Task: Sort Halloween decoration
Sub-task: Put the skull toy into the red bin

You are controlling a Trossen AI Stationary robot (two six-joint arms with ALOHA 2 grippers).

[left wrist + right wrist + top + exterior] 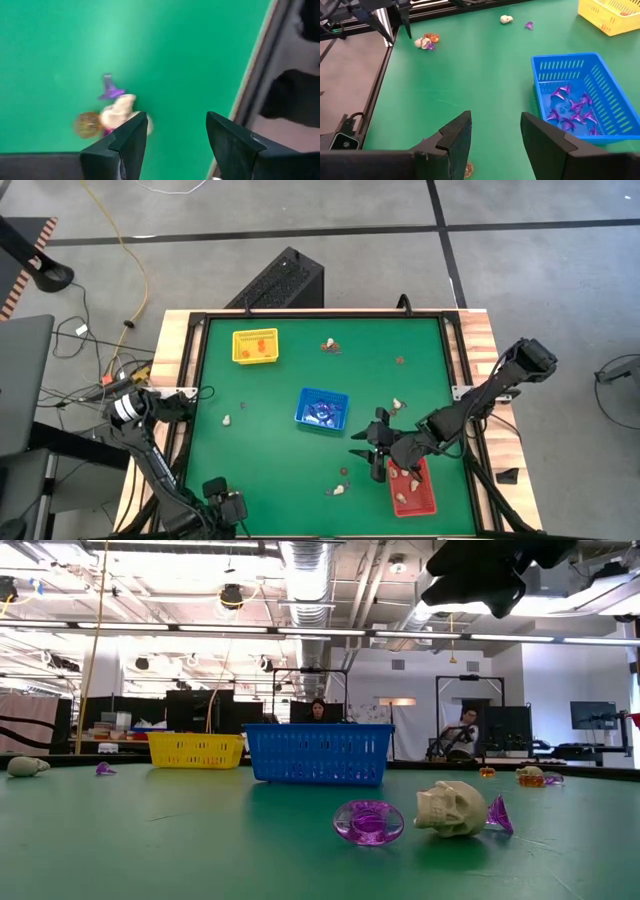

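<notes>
While both tools stand open and empty, the right tool (372,448) hovers nearest the loose Halloween decoration (340,488).
That cluster, a cream skull and purple pieces on the green worktop (270,480), lies between the tools, just left of the red tray (428,502); the blue tray (321,409) sits beyond, the left tool (228,510) waits at the near edge.

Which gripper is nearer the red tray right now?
Right. The right gripper hangs open just beside the red tray, at its far-left corner. The left gripper waits open at the table's front edge, well left of it.
</notes>
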